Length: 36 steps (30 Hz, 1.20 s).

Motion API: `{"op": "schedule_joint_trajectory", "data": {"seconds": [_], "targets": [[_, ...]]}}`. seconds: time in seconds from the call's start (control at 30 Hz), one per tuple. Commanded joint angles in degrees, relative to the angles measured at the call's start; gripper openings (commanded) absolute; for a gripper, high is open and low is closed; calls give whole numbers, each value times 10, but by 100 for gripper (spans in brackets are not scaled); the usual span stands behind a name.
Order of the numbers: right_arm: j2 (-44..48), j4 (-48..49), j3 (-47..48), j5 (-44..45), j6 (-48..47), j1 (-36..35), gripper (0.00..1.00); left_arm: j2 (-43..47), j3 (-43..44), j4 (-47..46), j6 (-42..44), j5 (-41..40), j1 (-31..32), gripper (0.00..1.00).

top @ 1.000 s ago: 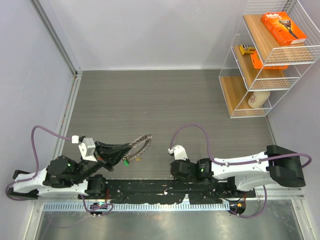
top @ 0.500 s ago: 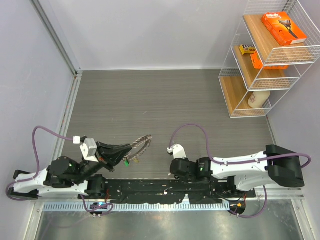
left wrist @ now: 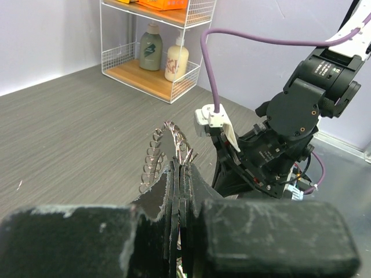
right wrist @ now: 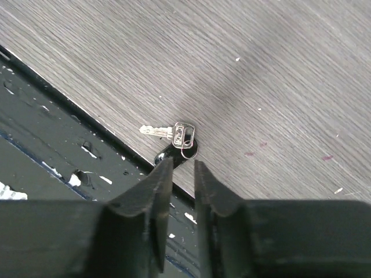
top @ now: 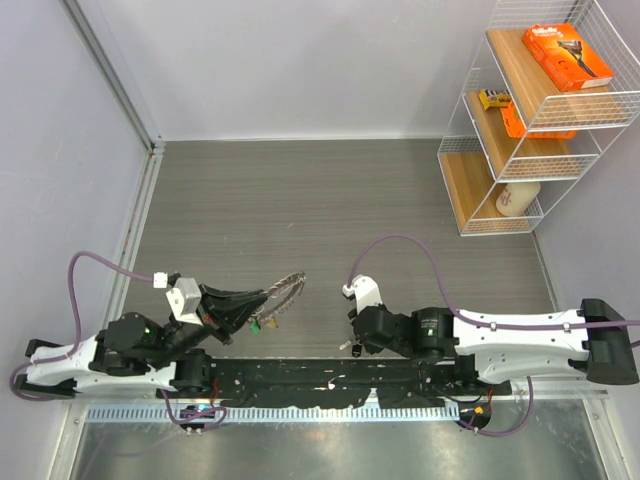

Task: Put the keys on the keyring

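My left gripper [top: 243, 303] is shut on the keyring [top: 285, 289], a thin silver ring with small silver keys fanned around it, held high above the table. A small green tag [top: 257, 324] hangs below it. In the left wrist view the ring [left wrist: 168, 145] sticks out past the closed fingertips of the left gripper [left wrist: 181, 169]. My right gripper [top: 357, 338] points down at the table's near edge. In the right wrist view it [right wrist: 181, 165] is narrowly open and empty, just short of a silver key [right wrist: 168, 131] lying over a black-headed key [right wrist: 174, 154].
The black base plate [right wrist: 46, 145] borders the table right beside the keys. A white wire shelf [top: 530, 110] with orange boxes and bottles stands at the back right, and also shows in the left wrist view [left wrist: 156, 52]. Grey walls close the left and back.
The right arm has stretched out, its elbow swinging right and its wrist shifting slightly right. The left gripper with the keyring has barely moved.
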<state>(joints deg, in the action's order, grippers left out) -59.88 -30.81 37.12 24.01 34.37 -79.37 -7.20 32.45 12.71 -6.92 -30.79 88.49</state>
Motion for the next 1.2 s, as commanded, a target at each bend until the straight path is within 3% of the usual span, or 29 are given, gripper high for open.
{"op": "schedule_joint_trajectory", "data": {"seconds": [0.0, 0.33, 0.67, 0.9, 1.0, 1.17], "targets": [[-23, -3, 10, 0, -6, 2, 31, -13, 17, -38, 0, 6, 3, 0], [-96, 69, -24, -20, -2, 3, 48, -24, 23, -37, 0, 7, 3, 0], [-113, 144, -61, -62, -3, 39, 52, -22, 18, -36, -2, 5, 3, 0], [-136, 168, -71, -79, -8, 56, 49, -20, 20, -32, -4, 3, 3, 0], [-140, 177, -79, -93, -4, 58, 39, -19, 18, -31, -4, 0, 3, 0], [-122, 178, -96, -99, 3, 58, 30, -17, 20, -30, -4, -1, 3, 0]]}}
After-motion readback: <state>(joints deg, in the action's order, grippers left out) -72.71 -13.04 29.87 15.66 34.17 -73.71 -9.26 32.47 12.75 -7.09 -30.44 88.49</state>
